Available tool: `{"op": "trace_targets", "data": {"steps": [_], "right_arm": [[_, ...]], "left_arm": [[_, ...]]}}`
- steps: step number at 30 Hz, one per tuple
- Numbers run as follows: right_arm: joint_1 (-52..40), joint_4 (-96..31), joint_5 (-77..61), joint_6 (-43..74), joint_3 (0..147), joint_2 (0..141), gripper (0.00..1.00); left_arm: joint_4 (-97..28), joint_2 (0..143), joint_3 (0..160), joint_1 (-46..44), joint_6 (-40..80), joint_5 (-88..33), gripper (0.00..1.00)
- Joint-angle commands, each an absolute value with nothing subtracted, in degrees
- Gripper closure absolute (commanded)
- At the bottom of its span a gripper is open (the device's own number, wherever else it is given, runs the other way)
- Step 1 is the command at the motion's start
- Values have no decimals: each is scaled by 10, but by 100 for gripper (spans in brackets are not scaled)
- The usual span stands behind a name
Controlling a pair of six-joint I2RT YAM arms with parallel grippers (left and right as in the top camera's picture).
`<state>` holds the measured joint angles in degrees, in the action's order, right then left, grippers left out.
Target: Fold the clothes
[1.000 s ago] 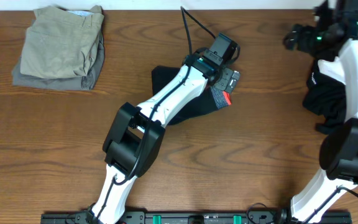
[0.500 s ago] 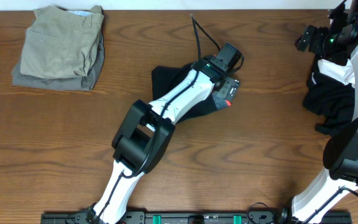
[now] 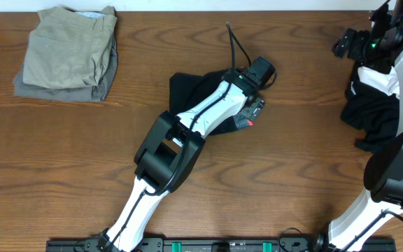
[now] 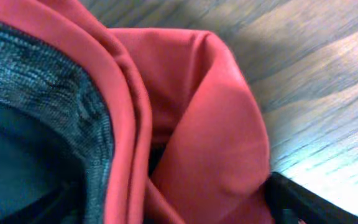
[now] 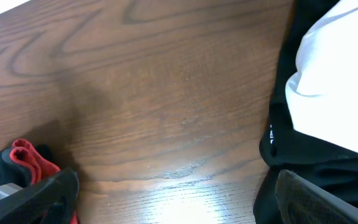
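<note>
While the left gripper [image 3: 255, 110] sits at the red waistband [image 4: 216, 124], jaws still open, starting to close | black trousers [image 3: 187, 87]: mid-table [image 3: 292, 175], waistband at 3 o'clock | right gripper [image 5: 176, 196]: 2 o'clock, jaws spread, empty | advice: pinch both waistband layers, lift low.

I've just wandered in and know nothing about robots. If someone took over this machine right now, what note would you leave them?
Left gripper: down on the red waistband of the black trousers, mid-way across the table. Fabric fills its camera, but the jaws are still open, just starting to close.
Right gripper: open, empty, above bare wood beside the dark heap at the right edge.
Done: the khaki and grey stack lies folded at the far left.
Left: fold the trousers, then the heap.
</note>
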<state>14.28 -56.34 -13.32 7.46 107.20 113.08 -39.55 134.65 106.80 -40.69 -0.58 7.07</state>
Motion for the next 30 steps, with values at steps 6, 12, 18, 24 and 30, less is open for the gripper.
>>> {"op": "trace_targets", "data": {"steps": [6,12,18,24,30], "right_arm": [[143,-564,-136,83,1079,1129,1],[140,-561,-136,83,1079,1129,1],[140,-562,-136,81,1078,1129,1],[135,-561,-136,81,1078,1129,1],[133,-561,-136,81,1078,1129,1]], "left_arm": [[-466,1384,1060,-392,-90,223,69],[-468,1384,1060,-368,-112,226,94],[-481,1374,1060,-338,-106,262,95],[-497,1311,1061,-296,-76,264,94],[-490,1218,1061,-247,-61,262,94]]}}
